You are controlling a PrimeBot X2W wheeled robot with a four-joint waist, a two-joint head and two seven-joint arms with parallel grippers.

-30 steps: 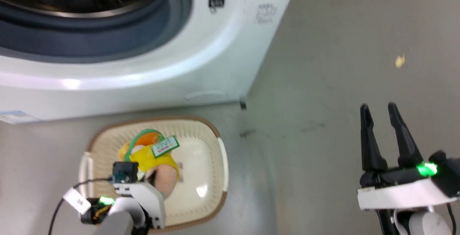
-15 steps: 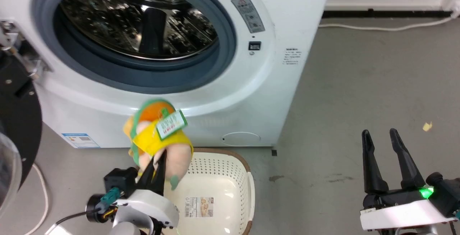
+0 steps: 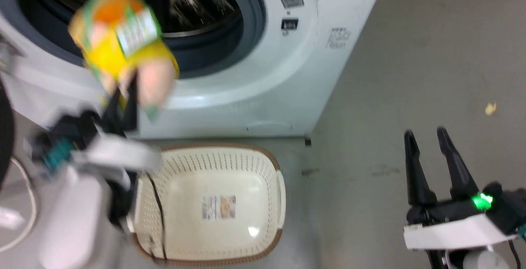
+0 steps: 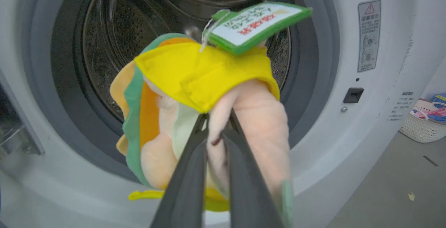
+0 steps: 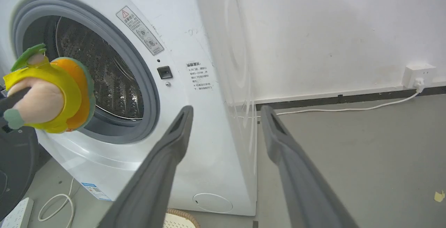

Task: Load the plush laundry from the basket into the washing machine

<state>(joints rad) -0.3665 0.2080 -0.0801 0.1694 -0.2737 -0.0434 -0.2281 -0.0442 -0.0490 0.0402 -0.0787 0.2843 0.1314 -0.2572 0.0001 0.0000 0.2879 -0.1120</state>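
My left gripper (image 3: 123,86) is shut on the plush laundry (image 3: 123,42), a soft toy with a peach-pink head, yellow top and green tag, held up in front of the washing machine (image 3: 263,75) at its open mouth. In the left wrist view the plush laundry (image 4: 205,109) hangs before the steel drum (image 4: 111,39), pinched by my left gripper (image 4: 217,123). The right wrist view has the plush laundry (image 5: 52,88) level with the grey seal (image 5: 146,92). The cream basket (image 3: 213,203) stands on the floor below, with nothing in it. My right gripper (image 3: 425,135) stands open over bare floor, far right.
The washer's open door (image 3: 4,137) shows dark at the far left, with a white cable (image 3: 20,228) on the floor beneath. A wall socket (image 5: 418,76) and cord run along the back wall. Another basket with clothes (image 4: 423,120) stands far off. Grey floor lies right of the washer.
My left gripper has lifted the plush laundry out of the basket and up to the drum opening. The head camera has shifted. The right gripper has stayed open in place.
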